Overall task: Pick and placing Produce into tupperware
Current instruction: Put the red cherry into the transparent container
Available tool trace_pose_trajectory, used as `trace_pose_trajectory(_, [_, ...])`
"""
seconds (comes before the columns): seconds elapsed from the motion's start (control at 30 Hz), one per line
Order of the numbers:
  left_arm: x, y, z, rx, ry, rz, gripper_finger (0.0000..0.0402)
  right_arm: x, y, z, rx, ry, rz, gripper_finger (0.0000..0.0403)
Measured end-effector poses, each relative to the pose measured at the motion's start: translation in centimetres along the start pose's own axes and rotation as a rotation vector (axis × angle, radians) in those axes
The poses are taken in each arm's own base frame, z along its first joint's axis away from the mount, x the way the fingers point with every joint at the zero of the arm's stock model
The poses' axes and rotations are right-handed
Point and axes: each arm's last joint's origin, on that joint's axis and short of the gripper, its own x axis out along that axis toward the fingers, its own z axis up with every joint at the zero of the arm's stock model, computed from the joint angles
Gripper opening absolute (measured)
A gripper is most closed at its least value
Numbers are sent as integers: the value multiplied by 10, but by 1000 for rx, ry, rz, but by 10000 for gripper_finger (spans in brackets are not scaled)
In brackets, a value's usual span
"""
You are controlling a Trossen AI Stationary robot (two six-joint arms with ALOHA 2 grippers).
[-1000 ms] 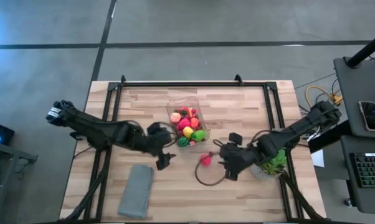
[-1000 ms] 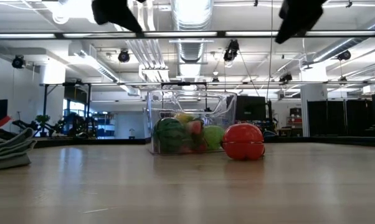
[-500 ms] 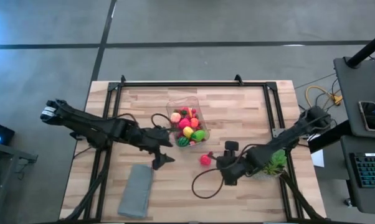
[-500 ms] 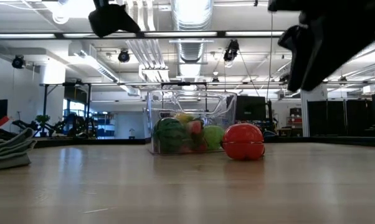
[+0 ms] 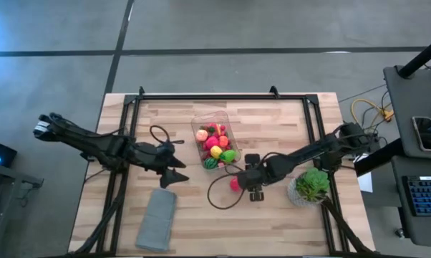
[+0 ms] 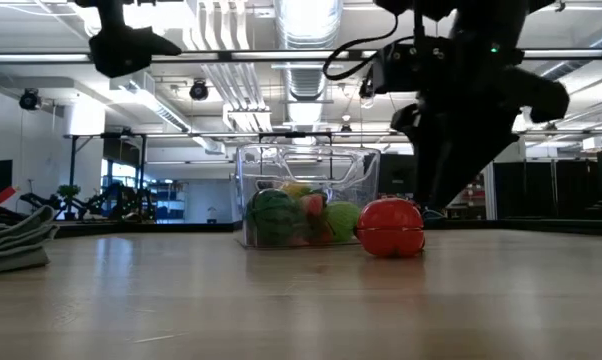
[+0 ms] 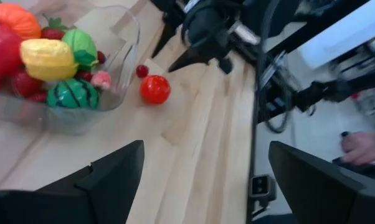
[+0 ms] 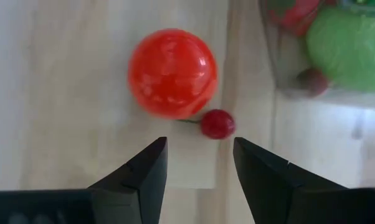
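The clear tupperware [image 5: 203,127] stands mid-table, its bottom on the wood, filled with colourful produce [image 5: 215,147]. Just off its near right corner a red ball-shaped fruit [image 8: 172,73] and a tiny dark-red berry [image 8: 217,123] lie side by side on the table. My right gripper [image 8: 199,163] hangs open above them, pointing steeply down, with the berry just ahead of the gap between its fingers. It is also seen over the red fruit [image 5: 235,184] in the high view. My left gripper [image 5: 178,172] stands wide open left of the tupperware, holding nothing.
A folded grey cloth [image 5: 157,218] lies at the near left. A green plant in a white pot [image 5: 310,186] stands on the near side of my right arm. A black cable loop [image 5: 219,197] hangs from my right arm's wrist. Black frame rails [image 5: 201,95] run along the table's edges.
My right gripper has come down and moved toward the table's left edge, and now stands over the red fruit and the berry; its wrist has rolled. My left gripper has drawn back from the tupperware toward the table's left edge, staying open. The produce has not moved.
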Motion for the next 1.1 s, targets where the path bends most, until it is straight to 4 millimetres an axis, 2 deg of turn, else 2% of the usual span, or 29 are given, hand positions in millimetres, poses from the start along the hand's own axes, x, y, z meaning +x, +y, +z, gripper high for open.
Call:
trace_pose_trajectory(0.2, [2,10,-13,-26,-36,-53,329,4,-7,0,-177,18,3,173])
trace_pose_trajectory(0.4, [7,17,-19,-30,-53,-76,329,21,-10,-1,-272,62,62,173])
trace_pose_trajectory(0.53, [7,17,-20,-31,-57,-80,329,26,-18,1,-222,93,-16,173])
trace_pose_trajectory(0.67, [7,17,-20,-30,-56,-80,329,21,-24,7,-174,80,-36,172])
trace_pose_trajectory(0.83, [7,17,-20,-29,-55,-78,329,18,-21,13,-237,41,30,171])
trace_pose_trajectory(1.1, [7,17,-20,-27,-54,-78,329,19,-20,19,-210,-23,60,171])
